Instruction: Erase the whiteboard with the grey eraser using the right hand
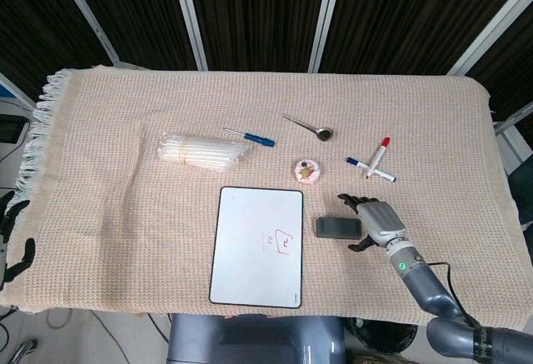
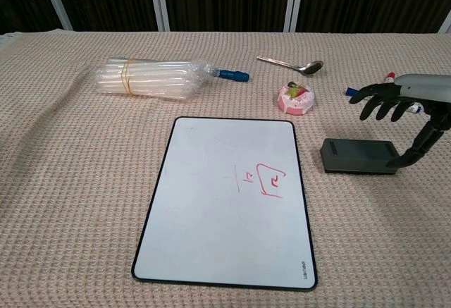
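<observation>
- Grey eraser (image 1: pixel 338 227) seen from the head view, lying flat on the beige woven cloth (image 1: pixel 117 214), just right of the whiteboard (image 1: pixel 256 246) and apart from its edge.
- Right hand (image 1: pixel 372 221) right beside the eraser's right end, fingers spread wide and holding nothing; from above, cannot tell whether touching the eraser.
- Small red scribble on the whiteboard, right of centre; rest of the board white inside a dark frame.
- Behind the board: pink round object (image 1: pixel 308 170), spoon (image 1: pixel 309 127), blue-handled screwdriver (image 1: pixel 250 137), bundle of clear straws in plastic (image 1: pixel 201 151).
- Two markers (image 1: pixel 371 167) crossed behind the right hand, one red-capped, one blue-capped.
- Left hand (image 1: pixel 10 239) at the far left edge of the frame, off the cloth, only partly visible; fingers apart with nothing in them.

- Grey eraser (image 2: pixel 357 156) again in the chest view, near the right side, level with the whiteboard's (image 2: pixel 225 202) upper half.
- Right hand (image 2: pixel 405 107) poised above the eraser's right end, fingers fanned out forward and clear of its top; dark thumb reaching down to the eraser's right end, seemingly at its lower corner, contact not certain.
- Markers (image 2: pixel 384 86) mostly hidden behind the hand, only a red tip and a bit of blue showing.
- Pink round object (image 2: pixel 297 99), spoon (image 2: pixel 292 64), screwdriver (image 2: pixel 230 75) and straw bundle (image 2: pixel 148 79) in a row across the back of the cloth (image 2: pixel 63 181).
- Left hand not visible from this camera.
</observation>
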{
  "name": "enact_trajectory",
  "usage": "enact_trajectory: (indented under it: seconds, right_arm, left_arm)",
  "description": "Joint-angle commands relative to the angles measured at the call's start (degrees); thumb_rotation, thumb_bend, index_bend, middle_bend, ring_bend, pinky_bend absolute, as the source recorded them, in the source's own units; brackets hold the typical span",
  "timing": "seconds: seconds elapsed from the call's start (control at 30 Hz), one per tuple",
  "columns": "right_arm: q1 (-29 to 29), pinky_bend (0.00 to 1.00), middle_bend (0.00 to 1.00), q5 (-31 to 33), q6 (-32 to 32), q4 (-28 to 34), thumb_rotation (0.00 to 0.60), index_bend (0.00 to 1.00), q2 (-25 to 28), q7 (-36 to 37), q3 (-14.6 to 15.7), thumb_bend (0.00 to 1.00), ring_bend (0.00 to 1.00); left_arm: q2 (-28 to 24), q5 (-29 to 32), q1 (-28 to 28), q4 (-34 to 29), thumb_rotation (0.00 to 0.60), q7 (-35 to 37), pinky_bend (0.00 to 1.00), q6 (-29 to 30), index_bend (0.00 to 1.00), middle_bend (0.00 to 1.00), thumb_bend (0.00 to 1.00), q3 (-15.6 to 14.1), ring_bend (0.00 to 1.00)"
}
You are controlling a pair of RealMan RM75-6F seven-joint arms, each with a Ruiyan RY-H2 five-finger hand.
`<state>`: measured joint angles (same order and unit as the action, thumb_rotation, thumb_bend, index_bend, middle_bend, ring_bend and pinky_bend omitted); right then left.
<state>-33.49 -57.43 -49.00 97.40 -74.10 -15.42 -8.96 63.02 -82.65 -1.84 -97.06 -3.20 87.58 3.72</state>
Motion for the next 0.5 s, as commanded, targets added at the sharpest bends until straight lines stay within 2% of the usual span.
enact_trajectory:
  seconds: [0.03,0.5]
  right_arm:
    - [-1.2,0.32,0.3,1.8,-1.0,-1.2,0.6,0.22,-1.8,-2.2,0.2,0.19,0.29]
    - [-3.1,0.4,0.38,4.5,-3.1,-3.8,0.6,0.36,-5.8,-5.1,0.8,0.29,0.38]
  left_arm:
    - [0.0,0.1,0.0,-0.1,0.6,-0.1,0.0,-0.1,0.14,0.01,0.48,0.0,0.0]
    - [-0.1,0.6,-0.1,-0.3,0.6,-0.4,0.0,-0.4,0.14,0.01,0.48,0.1,0.0]
